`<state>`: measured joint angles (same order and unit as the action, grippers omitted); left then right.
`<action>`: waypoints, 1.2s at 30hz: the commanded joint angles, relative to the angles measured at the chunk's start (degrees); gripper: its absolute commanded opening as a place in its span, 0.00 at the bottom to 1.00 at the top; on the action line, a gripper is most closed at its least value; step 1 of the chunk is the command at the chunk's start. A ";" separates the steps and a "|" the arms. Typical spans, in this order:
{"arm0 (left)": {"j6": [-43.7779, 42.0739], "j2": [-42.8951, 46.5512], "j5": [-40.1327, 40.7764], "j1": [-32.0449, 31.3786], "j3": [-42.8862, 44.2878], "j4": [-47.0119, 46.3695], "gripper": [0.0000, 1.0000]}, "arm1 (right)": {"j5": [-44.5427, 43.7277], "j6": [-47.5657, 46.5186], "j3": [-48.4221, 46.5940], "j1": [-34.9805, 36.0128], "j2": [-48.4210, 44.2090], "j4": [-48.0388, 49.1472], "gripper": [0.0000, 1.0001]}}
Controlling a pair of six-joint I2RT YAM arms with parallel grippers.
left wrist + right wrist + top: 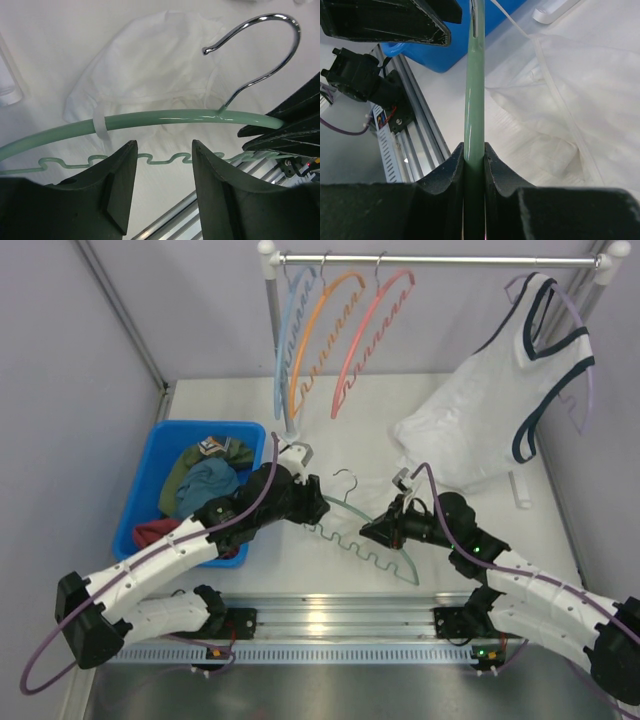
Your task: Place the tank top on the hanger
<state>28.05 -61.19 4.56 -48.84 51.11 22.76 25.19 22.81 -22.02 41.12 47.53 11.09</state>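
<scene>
**Hanger** [175,118], sage green, metal hook. It is being clamped on its upper bar by the right pincer [474,150], whose jaws are being pressed narrow against the plastic. In the top view its long axis is being kept diagonal, from beside the left pincer [164,162] down toward the near right of the counter [290,565]. The hook is being pointed toward the far side and the wavy edge toward the arm bases.

**Left pincer.** Its jaws are being held wide apart with nothing between them, the tips just short of the hanger's bar.

**Tank top** [150,65], plain white. It is being left crumpled on the counter beyond the hanger, right of centre.

**Edges and room.** The left side is being bounded by a blue bin [140,510] and the far side by a garment rail [440,258]. A bare strip of counter is being left between the bin and the tank top.
</scene>
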 commanded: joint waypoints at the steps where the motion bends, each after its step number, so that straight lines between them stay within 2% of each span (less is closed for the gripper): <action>1: -3.26 2.21 -3.15 -0.20 -0.49 -5.97 0.53 | 1.18 0.13 -0.04 0.80 0.02 7.63 0.00; 10: -6.08 0.55 -3.07 -0.73 0.48 -9.40 0.54 | 1.35 0.31 0.75 0.80 -0.24 8.07 0.00; 16: -7.05 -0.68 -3.23 -1.78 0.30 -16.08 0.55 | 1.26 0.22 0.84 0.80 -0.15 7.98 0.00; 31: -9.33 -8.68 -3.59 -3.28 1.45 -21.97 0.55 | 1.35 0.40 1.10 0.71 -0.24 8.33 0.00; 36: -9.24 -10.53 -2.63 -3.98 1.53 -24.17 0.51 | 1.18 0.13 1.02 0.71 -0.33 8.07 0.00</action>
<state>19.64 -70.91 1.08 -52.16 51.00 4.54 25.36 23.42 -20.29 41.15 47.75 12.64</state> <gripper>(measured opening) 0.517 0.147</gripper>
